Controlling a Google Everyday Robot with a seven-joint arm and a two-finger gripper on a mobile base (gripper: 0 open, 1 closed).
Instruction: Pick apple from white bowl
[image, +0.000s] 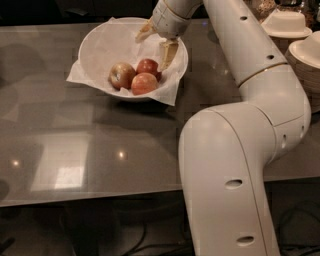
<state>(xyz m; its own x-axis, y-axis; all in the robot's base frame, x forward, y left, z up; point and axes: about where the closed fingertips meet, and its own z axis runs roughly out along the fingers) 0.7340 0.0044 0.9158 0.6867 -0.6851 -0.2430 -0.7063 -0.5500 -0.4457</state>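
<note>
The white bowl (100, 47), lined with crumpled white paper, sits at the back of the table and holds three apples. The dark red apple (148, 66) lies at the right of the group. A yellow-green-and-red apple (121, 75) is to its left, and a lighter orange-pink apple (144, 83) is in front of it. My gripper (156, 43) hangs over the bowl's back right part, just above the dark red apple. It is open and empty, with one tan finger (168, 52) close above that apple.
Stacked beige and white disposable bowls (286, 23) stand at the back right, with more (306, 52) at the right edge. My white arm (235, 165) reaches from the front right across the grey glossy table (75, 145) to the bowl.
</note>
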